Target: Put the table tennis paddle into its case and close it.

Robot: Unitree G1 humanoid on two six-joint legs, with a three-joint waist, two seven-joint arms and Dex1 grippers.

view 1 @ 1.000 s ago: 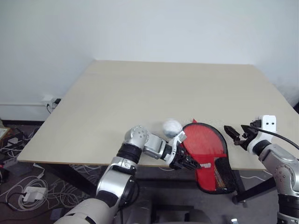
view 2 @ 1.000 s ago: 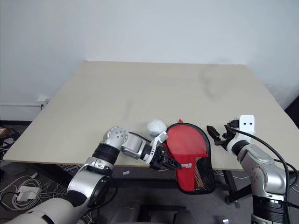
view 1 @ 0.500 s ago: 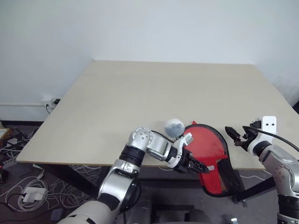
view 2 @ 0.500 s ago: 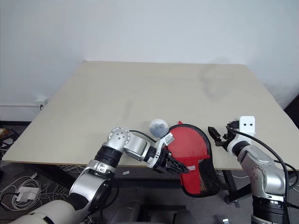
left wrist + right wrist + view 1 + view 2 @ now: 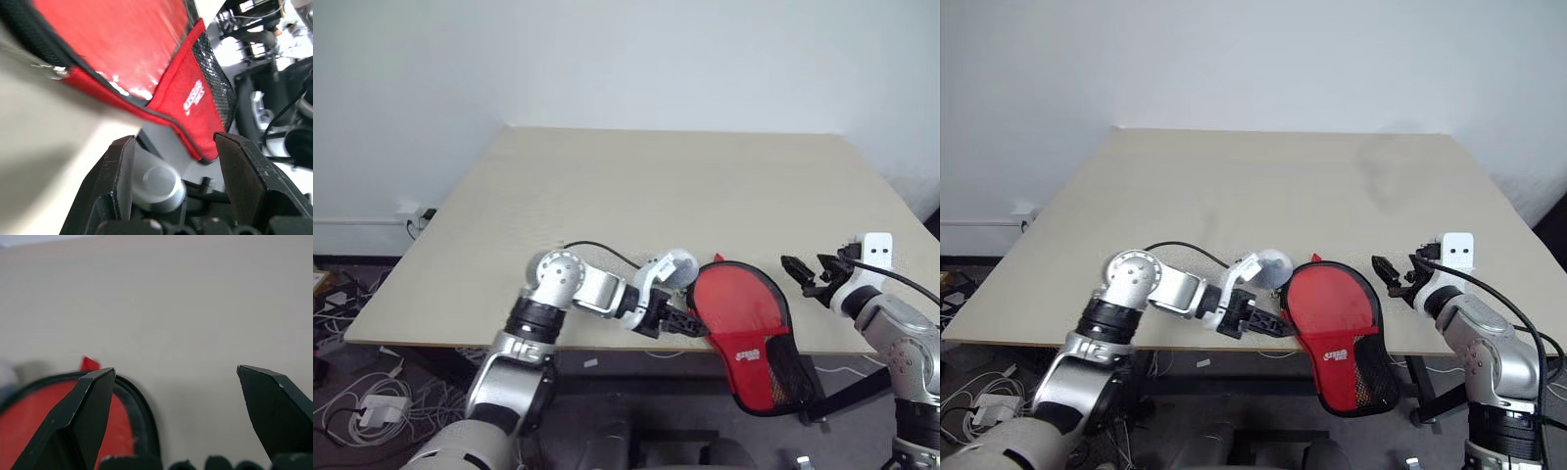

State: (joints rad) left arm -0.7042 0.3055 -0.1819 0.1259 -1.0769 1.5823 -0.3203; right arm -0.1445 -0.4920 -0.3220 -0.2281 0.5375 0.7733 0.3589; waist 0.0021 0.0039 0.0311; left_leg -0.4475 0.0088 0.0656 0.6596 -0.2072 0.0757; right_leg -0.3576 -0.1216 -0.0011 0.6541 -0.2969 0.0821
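The soft, light red case (image 5: pixel 744 318) lies at the surface (image 5: pixel 656 186)'s near edge, its mesh end drooping over, best pinched at its stiffer zipper rim, between the released left gripper (image 5: pixel 690 322) and the wide-spread, empty right gripper (image 5: pixel 800 276).

From the head we look forward and down through two side-by-side eyes over the table (image 5: pixel 607 186); both share the red case (image 5: pixel 739 308) at the near edge and both arms. Our left wrist camera sits very close behind the left gripper (image 5: pixel 173 161), facing along its parted fingers at the case's mesh end hanging past the edge. Our right wrist camera looks low across the tabletop between the right gripper (image 5: pixel 178 401) fingers, catching the case's rounded rim.
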